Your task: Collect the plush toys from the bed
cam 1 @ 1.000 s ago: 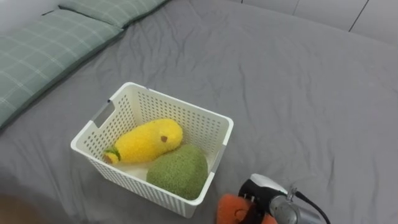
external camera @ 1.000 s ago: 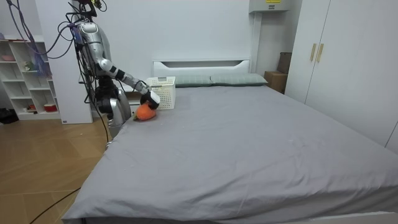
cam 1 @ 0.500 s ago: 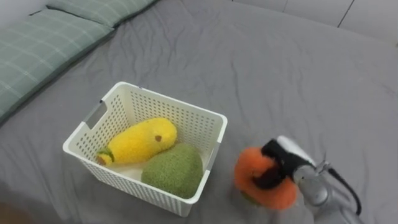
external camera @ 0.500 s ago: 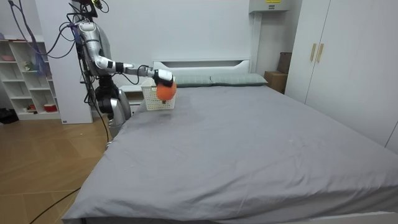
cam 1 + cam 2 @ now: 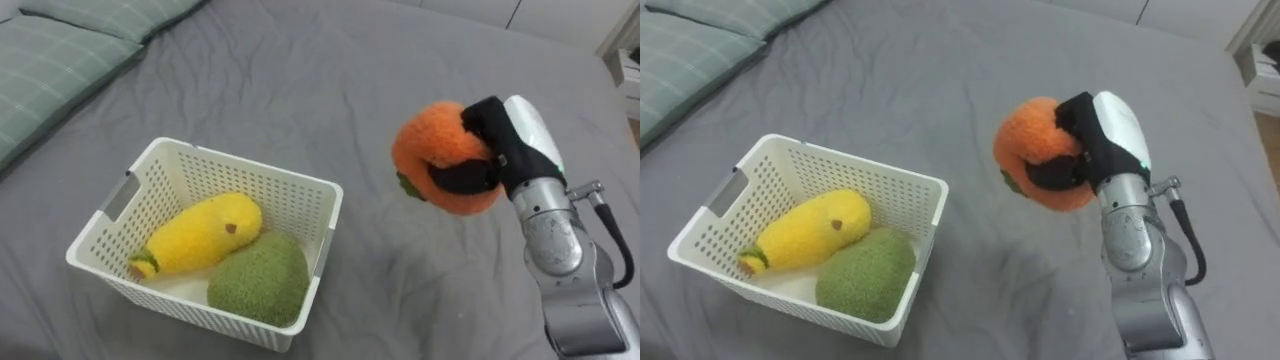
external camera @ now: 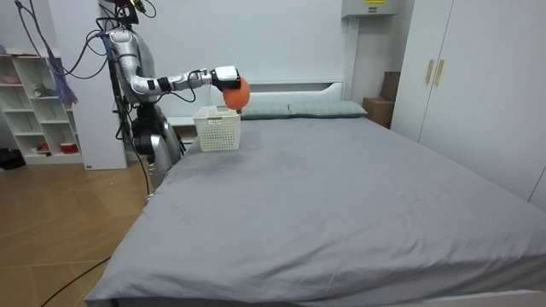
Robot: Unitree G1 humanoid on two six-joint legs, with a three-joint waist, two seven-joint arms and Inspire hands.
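A grey bed [image 5: 300, 80] seen from above, with green checked pillows [image 5: 50, 60] at its upper left corner; a white slatted basket [image 5: 280, 200] stands on the sheet at lower left, its nearest handle slot facing the pillows; inside it lie two soft toys side by side and touching, a long yellow toy [image 5: 195, 235] lying slantwise along the far side and a round green toy [image 5: 258, 283] in the near right corner. To the right of the basket, held up in the air clear of the sheet and apart from the basket, is a round orange toy [image 5: 425, 150]; the robot's right hand [image 5: 510, 145] reaches in from the lower right, and its dark fingers [image 5: 462, 178] are curled round the toy's side, gripping it. From across the room, the robot stands on a wooden floor [image 6: 60, 222] beside the bed's head end, at the room view's left, with its right arm stretched out level so that the orange toy hangs high over the sheet, off to the basket's side; a white shelf [image 6: 34, 102] stands behind the robot, and a pale wardrobe [image 6: 461, 77] is at the room view's right.
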